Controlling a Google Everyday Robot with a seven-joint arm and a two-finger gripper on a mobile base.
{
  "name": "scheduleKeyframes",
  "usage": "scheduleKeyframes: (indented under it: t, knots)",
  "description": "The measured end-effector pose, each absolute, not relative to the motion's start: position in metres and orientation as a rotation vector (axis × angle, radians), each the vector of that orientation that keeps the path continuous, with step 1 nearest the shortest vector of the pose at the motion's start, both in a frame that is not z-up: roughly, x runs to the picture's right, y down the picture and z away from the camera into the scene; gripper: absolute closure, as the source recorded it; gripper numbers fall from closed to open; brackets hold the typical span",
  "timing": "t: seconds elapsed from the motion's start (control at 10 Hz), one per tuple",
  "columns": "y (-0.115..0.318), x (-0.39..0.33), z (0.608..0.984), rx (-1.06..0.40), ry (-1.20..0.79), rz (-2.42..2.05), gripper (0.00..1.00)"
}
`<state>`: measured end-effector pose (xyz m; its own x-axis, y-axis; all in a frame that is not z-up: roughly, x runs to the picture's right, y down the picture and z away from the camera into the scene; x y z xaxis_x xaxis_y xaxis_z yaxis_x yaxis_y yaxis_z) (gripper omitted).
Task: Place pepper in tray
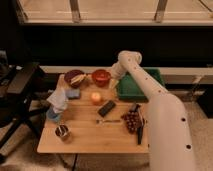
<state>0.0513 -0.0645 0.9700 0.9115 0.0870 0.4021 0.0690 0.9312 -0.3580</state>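
The green tray stands at the back right of the wooden table, partly covered by my white arm. My gripper hangs down from the arm's bend, well above the table between the red-orange bowl and the tray's left wall. I see no small reddish-orange pepper anywhere; it is hidden or out of view.
A dark bowl stands at the back left. A round yellow-orange fruit, a black block, a utensil, grapes, a metal cup and a blue-white cloth lie on the table.
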Motion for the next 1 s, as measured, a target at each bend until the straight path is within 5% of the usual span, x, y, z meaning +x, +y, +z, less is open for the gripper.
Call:
scheduleKeyframes:
  t: [0.6,1.0]
  knots:
    - [-0.074,0.056,0.978,-0.36,-0.405,0.022,0.96]
    - [-0.091,0.059,0.963,-0.331,-0.43,0.047,1.0]
